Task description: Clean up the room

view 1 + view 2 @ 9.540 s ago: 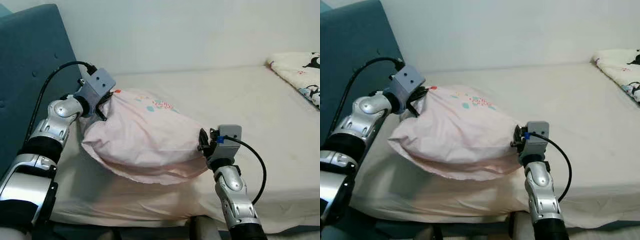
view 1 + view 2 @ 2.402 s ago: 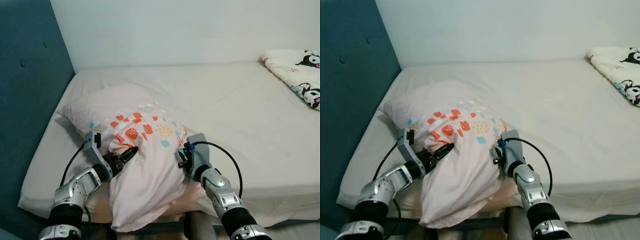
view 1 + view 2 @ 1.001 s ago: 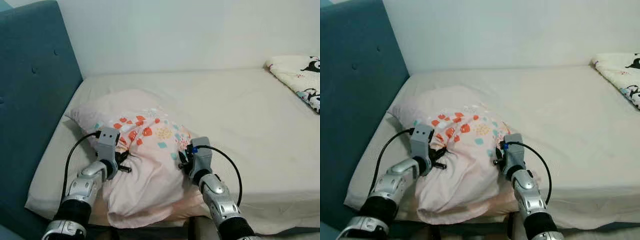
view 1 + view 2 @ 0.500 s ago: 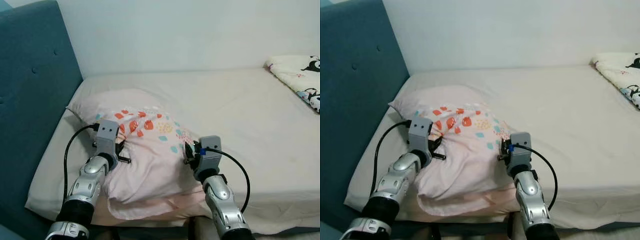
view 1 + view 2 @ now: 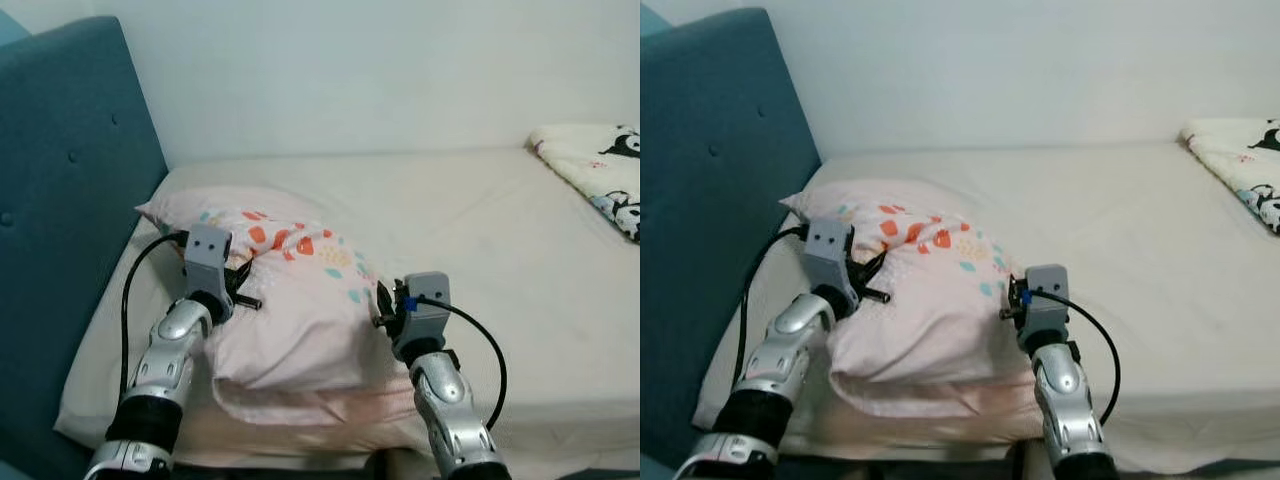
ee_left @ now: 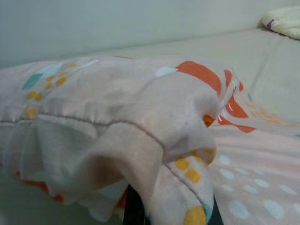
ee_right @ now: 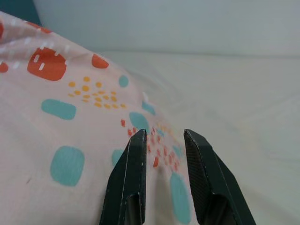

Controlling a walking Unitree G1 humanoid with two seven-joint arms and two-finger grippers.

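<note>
A pink pillow (image 5: 300,300) printed with red, teal and yellow shapes lies at the head of the cream bed (image 5: 480,230), close to the teal headboard (image 5: 60,230). My left gripper (image 5: 243,290) is at the pillow's left side, shut on a bunch of its fabric (image 6: 140,154). At the pillow's right edge, my right gripper (image 5: 383,305) is beside the cover, and its two black fingers (image 7: 130,178) stand apart with nothing between them.
A folded white blanket (image 5: 600,165) with cartoon figures lies at the bed's far right. A pale wall runs behind the bed. The headboard stands close on my left. The front edge of the mattress is just below my arms.
My left gripper has moved the pillow away from the front edge, toward the headboard. It now lies flatter than 2.4 s ago, when it hung over the bed's edge.
</note>
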